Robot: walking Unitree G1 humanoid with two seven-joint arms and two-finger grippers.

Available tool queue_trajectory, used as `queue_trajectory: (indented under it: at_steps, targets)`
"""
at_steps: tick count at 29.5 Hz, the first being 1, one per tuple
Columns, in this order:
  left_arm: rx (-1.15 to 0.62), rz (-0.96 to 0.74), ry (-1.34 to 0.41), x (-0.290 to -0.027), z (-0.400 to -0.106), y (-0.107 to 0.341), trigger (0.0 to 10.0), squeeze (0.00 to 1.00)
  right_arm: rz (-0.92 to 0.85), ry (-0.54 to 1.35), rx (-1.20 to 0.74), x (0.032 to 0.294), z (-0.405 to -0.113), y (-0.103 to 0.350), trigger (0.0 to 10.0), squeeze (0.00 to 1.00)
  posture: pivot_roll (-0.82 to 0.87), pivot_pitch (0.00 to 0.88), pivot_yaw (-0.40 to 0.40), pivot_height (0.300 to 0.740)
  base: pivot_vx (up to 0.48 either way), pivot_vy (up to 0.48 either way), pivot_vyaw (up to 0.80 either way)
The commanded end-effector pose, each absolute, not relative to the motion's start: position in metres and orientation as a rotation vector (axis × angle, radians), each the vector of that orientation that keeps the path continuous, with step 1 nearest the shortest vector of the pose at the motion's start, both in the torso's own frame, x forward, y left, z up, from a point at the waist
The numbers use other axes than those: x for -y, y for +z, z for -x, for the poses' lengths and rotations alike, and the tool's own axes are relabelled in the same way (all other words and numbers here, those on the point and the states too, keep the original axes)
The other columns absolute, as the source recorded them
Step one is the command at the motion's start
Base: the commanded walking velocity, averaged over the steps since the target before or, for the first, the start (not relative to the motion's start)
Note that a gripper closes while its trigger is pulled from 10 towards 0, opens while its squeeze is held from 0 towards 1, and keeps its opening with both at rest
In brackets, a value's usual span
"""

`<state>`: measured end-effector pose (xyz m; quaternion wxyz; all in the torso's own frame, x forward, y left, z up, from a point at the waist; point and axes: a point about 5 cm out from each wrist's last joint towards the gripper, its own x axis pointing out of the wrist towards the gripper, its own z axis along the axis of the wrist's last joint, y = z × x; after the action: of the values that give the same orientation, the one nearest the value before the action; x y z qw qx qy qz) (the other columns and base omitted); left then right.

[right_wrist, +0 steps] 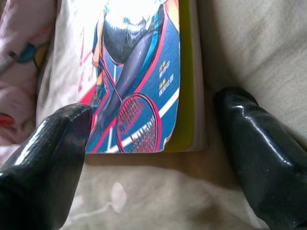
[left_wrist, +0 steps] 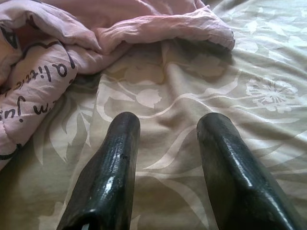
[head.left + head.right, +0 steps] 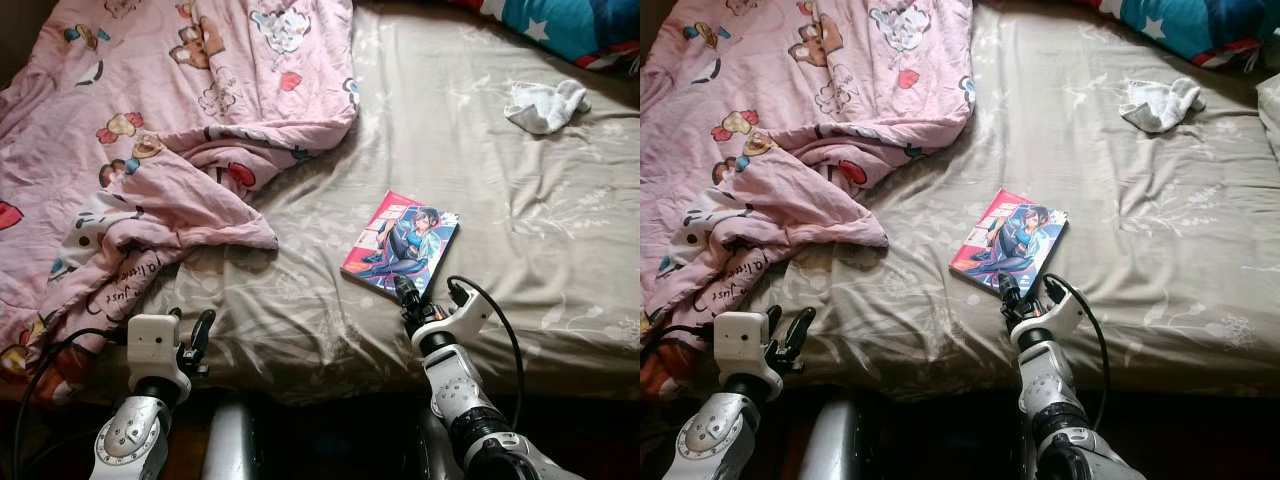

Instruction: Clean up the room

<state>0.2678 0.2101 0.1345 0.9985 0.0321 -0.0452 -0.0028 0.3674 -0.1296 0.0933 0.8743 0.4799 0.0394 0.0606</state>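
Where the right gripper (image 3: 407,292) meets the near corner of the comic book (image 3: 401,243), its fingers (image 1: 259,143) stand spread to either side, not gripping | left gripper (image 3: 200,340) fingers (image 2: 112,163) spread above the bed sheet (image 3: 480,190) beside the pink quilt (image 3: 150,120) | white sock (image 3: 546,105) well apart, near the pillow (image 3: 575,25).

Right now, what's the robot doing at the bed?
The robot is tidying the bed. Its right hand is open at the near edge of a comic book lying on the sheet, not gripping it yet. Its left hand rests open beside the crumpled pink blanket. A white sock lies farther back.
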Motion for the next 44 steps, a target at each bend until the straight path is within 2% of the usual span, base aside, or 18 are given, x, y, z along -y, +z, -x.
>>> queue_trajectory:
  at_steps: [1,9,17,30,31,32,33,44]
  targets:
    - [0.058,-0.084,0.009,-0.215,-0.261,0.130,10.0,0.00,-1.098,0.156,-0.170,0.113,-0.358,0.077,10.0,0.00,0.23,0.518,0.023,0.583,0.000,0.000,0.00]
    - [0.039,-0.097,0.012,-0.218,-0.252,0.130,10.0,0.00,-1.185,0.284,-0.178,0.095,-0.356,0.080,10.0,0.00,0.25,0.537,0.035,0.583,0.000,0.000,0.00]
    - [0.027,-0.103,0.009,-0.217,-0.245,0.132,10.0,0.00,-1.241,0.228,-0.193,0.098,-0.356,0.077,10.0,0.00,0.27,0.563,0.043,0.583,0.000,0.000,0.00]
    - [0.014,-0.112,0.014,-0.218,-0.236,0.136,10.0,0.00,-1.296,0.263,-0.155,0.095,-0.365,0.092,10.0,0.00,0.30,0.586,0.049,0.583,0.000,0.000,0.00]
    - [0.013,-0.113,0.014,-0.218,-0.236,0.136,10.0,0.00,-1.296,0.266,-0.155,0.094,-0.365,0.093,9.7,0.00,0.30,0.586,0.049,0.583,0.000,0.000,0.00]
    - [0.011,-0.113,0.014,-0.218,-0.236,0.136,10.0,0.00,-1.288,0.292,-0.155,0.090,-0.367,0.097,0.9,0.00,0.30,0.588,0.047,0.583,0.000,0.000,0.00]
    - [0.010,-0.114,0.014,-0.217,-0.235,0.136,10.0,0.00,-1.285,0.306,-0.153,0.088,-0.368,0.099,0.0,0.00,0.30,0.588,0.046,0.583,0.000,0.000,0.00]
    - [-0.007,-0.106,0.006,-0.215,-0.233,0.134,10.0,0.00,-1.264,0.346,-0.171,0.084,-0.365,0.097,0.0,0.00,0.29,0.590,0.042,0.583,0.000,0.000,0.00]
